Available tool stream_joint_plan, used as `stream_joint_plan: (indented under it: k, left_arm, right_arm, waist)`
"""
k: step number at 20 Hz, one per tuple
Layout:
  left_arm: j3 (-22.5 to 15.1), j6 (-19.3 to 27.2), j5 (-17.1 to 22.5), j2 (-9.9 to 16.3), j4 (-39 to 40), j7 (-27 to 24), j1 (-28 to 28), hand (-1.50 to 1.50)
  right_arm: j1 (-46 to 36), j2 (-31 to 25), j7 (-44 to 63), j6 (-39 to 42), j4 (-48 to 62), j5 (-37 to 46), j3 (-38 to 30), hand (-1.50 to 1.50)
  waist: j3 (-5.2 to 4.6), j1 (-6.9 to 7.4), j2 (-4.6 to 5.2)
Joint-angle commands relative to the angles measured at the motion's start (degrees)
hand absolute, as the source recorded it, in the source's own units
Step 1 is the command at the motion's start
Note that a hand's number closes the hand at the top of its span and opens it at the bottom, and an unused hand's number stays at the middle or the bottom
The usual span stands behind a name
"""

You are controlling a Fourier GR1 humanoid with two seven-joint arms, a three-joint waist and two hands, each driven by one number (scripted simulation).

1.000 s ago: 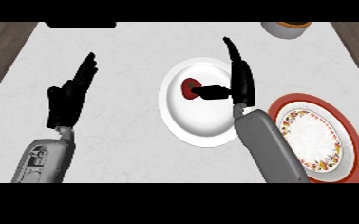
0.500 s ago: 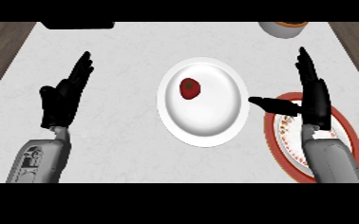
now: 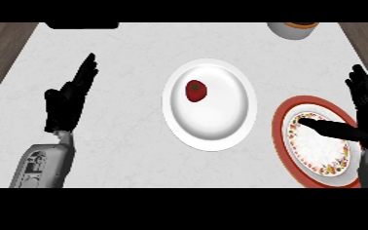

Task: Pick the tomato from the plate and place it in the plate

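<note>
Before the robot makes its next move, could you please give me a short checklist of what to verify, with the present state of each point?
1. Tomato lies on the white plate: ok.
2. Red-rimmed plate in view as possible target: ok.
3. Right hand open, holding nothing: ok.
4. Right hand near the tomato: not ok, it is over the red-rimmed plate.
5. Left hand open and apart from both plates: ok.
</note>
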Motion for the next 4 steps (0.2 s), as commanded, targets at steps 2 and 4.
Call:
stream_joint_plan:
  k: [2,4]
  left_arm:
    - [2.84,-1.05,0.73,1.13,3.35,-0.40,-3.48,0.00]
    - [0.07,-0.84,-0.19,-1.01,-0.67,-1.43,1.92,0.00]
  right_arm:
    - [-0.33,-2.36,-3.46,5.20,3.23,-3.07,-5.28,-1.50]
    - [3.78,-2.22,-9.45,6.84,5.70,-2.91,-6.37,-1.50]
  waist:
    - [-0.01,0.07,0.06]
    - [0.00,0.13,0.03]
